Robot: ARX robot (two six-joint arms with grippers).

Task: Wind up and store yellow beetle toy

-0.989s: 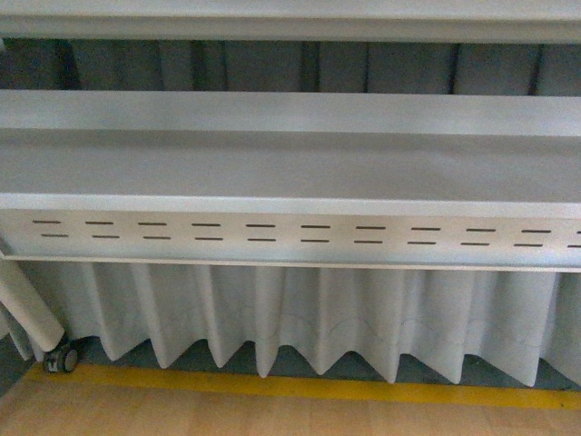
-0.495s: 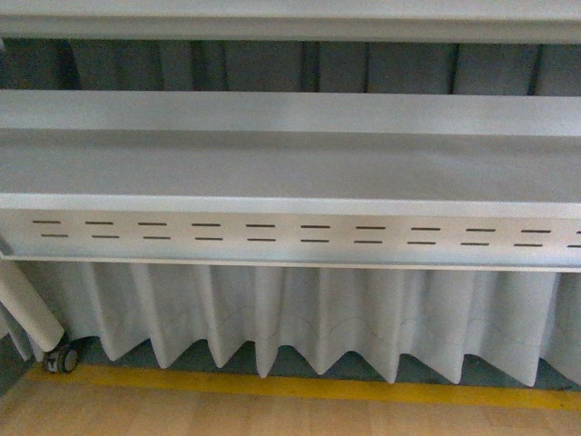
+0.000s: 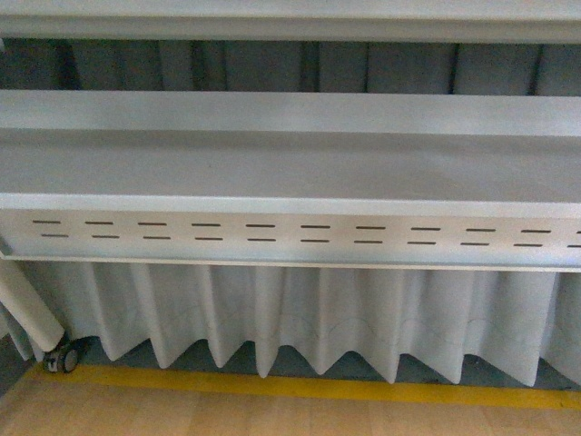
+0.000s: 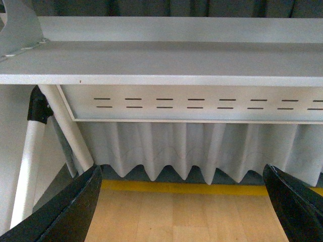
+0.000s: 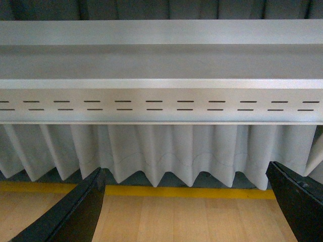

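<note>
Nothing moved: slotted shelf (image 3: 290, 163) over pleated curtain (image 3: 300, 318), both jaws spread.

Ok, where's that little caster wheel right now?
In the front view the caster wheel sits at the far lower left, at the foot of the white slanted leg, beside the yellow floor line and the left end of the pleated white curtain.
</note>
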